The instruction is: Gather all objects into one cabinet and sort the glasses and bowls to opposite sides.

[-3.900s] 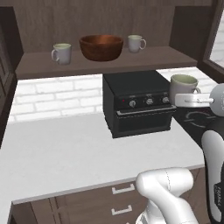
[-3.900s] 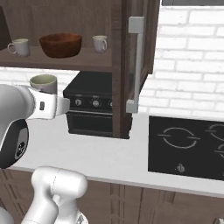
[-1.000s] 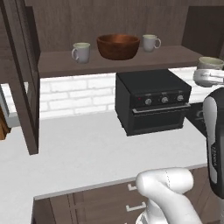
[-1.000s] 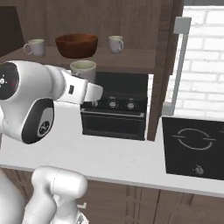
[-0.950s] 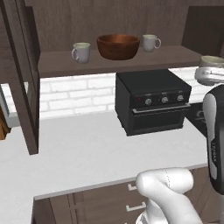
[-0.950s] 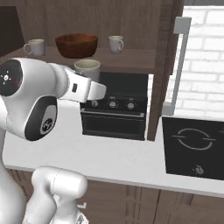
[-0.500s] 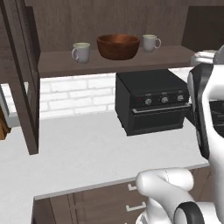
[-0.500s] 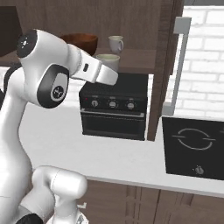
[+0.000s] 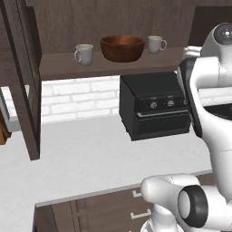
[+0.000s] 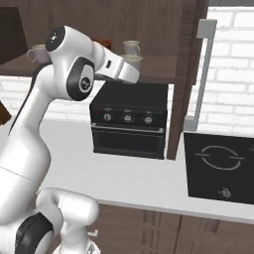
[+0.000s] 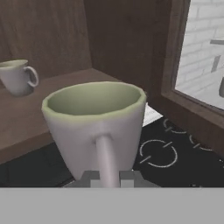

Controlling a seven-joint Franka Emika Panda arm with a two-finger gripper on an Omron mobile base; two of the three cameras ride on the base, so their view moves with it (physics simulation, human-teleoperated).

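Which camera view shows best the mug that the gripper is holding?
The hand view: the held mug is close and whole there, with its handle between the gripper fingertips. In the right base view the held mug is small at the arm's end, near the shelf. In the left base view the arm covers it.

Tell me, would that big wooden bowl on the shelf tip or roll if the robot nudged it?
Probably not. The bowl sits upright on the shelf, broad and low, so it would likely slide rather than tip. It looks like stiff wood, unlikely to flex. A hard push could knock it into either mug beside it.
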